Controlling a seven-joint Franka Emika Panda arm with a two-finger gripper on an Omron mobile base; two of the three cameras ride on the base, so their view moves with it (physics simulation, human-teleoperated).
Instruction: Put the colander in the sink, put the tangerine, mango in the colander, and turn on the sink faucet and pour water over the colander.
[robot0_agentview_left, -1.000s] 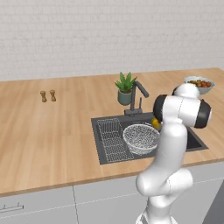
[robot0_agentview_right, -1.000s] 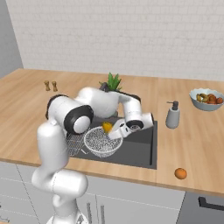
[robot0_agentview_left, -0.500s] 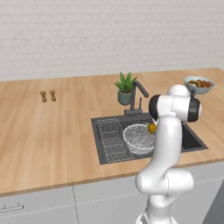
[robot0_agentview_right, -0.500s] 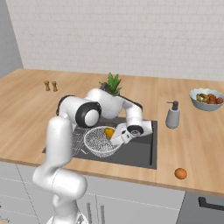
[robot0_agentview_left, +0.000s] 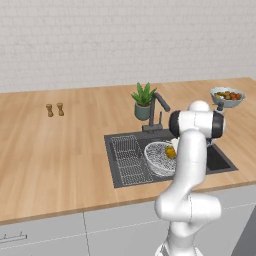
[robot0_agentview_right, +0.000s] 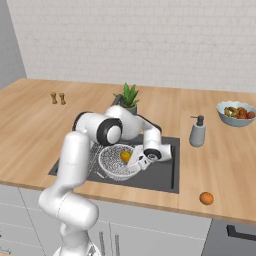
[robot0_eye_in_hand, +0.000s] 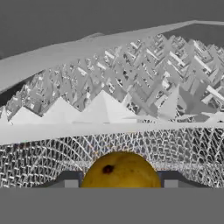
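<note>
**Mango going into the colander**

The yellow oval mango (robot0_eye_in_hand: 120, 170) is sitting between the two-finger gripper (robot0_agentview_right: 134, 159), whose jaws are closing partway around it, just over the round silvery wire-mesh colander (robot0_agentview_right: 116, 162) in the dark grey sink (robot0_agentview_right: 162, 173); the small orange tangerine (robot0_agentview_right: 206, 198) is waiting on the wooden counter (robot0_agentview_right: 220, 165), well apart

Mango (robot0_agentview_right: 125, 156) over colander (robot0_agentview_right: 114, 165) in sink (robot0_agentview_right: 162, 175)

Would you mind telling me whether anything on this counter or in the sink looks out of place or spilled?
Nothing is spilled or damaged. One thing stands apart: the tangerine lies alone near the counter's front edge, right of the sink, while the hand holds the mango over the colander.
</note>
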